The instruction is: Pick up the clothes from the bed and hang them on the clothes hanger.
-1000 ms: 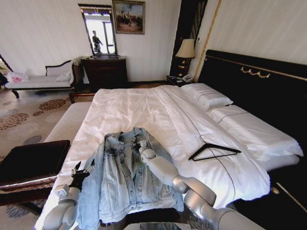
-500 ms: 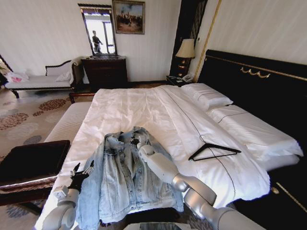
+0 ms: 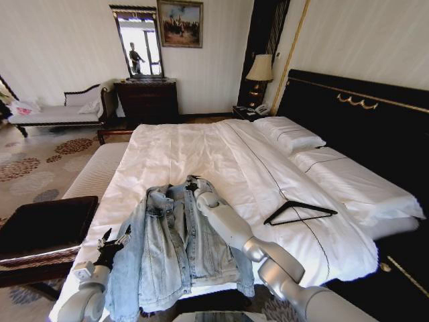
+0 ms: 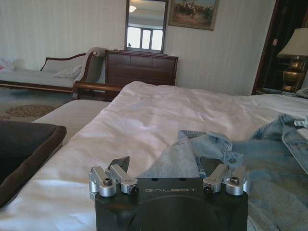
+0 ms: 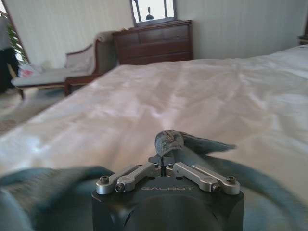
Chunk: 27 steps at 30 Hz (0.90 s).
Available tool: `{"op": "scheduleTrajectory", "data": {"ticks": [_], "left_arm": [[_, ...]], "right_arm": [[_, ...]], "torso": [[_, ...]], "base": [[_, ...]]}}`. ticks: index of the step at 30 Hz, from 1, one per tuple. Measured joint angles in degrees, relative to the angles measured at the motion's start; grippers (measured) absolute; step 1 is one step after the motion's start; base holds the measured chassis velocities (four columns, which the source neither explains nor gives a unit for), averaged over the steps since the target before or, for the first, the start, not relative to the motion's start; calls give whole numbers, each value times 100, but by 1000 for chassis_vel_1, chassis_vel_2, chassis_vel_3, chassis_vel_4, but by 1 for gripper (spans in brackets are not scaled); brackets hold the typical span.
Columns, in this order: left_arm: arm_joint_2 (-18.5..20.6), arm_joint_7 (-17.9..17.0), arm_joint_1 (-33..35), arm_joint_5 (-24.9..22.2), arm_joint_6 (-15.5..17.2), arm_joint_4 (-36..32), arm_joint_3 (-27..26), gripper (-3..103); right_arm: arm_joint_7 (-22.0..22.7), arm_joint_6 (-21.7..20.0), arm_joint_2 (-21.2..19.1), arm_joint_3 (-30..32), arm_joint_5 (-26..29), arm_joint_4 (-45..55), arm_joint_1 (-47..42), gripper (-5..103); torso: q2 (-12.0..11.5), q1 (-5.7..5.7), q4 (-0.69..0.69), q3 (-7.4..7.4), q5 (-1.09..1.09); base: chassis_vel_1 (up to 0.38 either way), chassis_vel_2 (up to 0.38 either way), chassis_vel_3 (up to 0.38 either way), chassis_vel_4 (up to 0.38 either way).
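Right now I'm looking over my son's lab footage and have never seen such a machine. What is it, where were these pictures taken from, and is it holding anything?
It is a wheeled robot with two arms, each ending in a gripper. One picture comes from a camera on its head, looking down at a bed; the other two come from cameras on its wrists. On the white sheets lie a light blue denim jacket and, apart from it, a black clothes hanger. The right gripper has closed on a fold of the jacket near the collar. The left gripper hangs open beside the jacket's near sleeve, holding nothing.
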Motion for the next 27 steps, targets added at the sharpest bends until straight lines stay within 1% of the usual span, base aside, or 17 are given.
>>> {"op": "scheduleTrajectory", "data": {"ticks": [2,6,7,8,19,24,25,26,27], "left_arm": [[16,-2,-1,5,17,-30,5,85],[38,-15,4,21,44,-52,27,85],[42,-19,4,24,50,-58,33,88],[45,-22,2,29,59,-67,45,85],[79,-91,-91,81,174,-119,194,85],[134,-135,-190,90,233,-97,298,85],[142,-141,-208,92,244,-96,322,85],[142,-141,-208,92,244,-96,322,85],[148,-147,-227,92,259,-96,351,85]], "right_arm": [[41,-20,-79,134,-81,-6,-72,0],[80,-43,-202,331,-180,-38,-145,0],[82,-43,-230,354,-186,-38,-157,0],[83,-44,-278,386,-191,-35,-175,0],[176,-145,-562,475,-322,101,-361,0],[206,-169,-601,483,-363,112,-433,0],[214,-173,-596,492,-363,112,-440,-3],[214,-173,-596,492,-363,112,-440,-3],[217,-174,-589,497,-387,108,-448,2]], "torso": [[0,0,-1,0,1],[0,0,1,0,1],[0,0,1,0,1],[0,0,1,0,1],[0,0,1,0,1],[0,0,0,0,0],[0,0,0,0,0],[0,0,0,0,0],[0,0,1,0,0]], "base": [[0,0,0,0],[0,0,0,0],[0,0,0,0],[0,0,0,0],[0,0,0,0],[0,0,0,0],[0,0,0,0],[0,0,0,0],[0,0,0,0]]}}
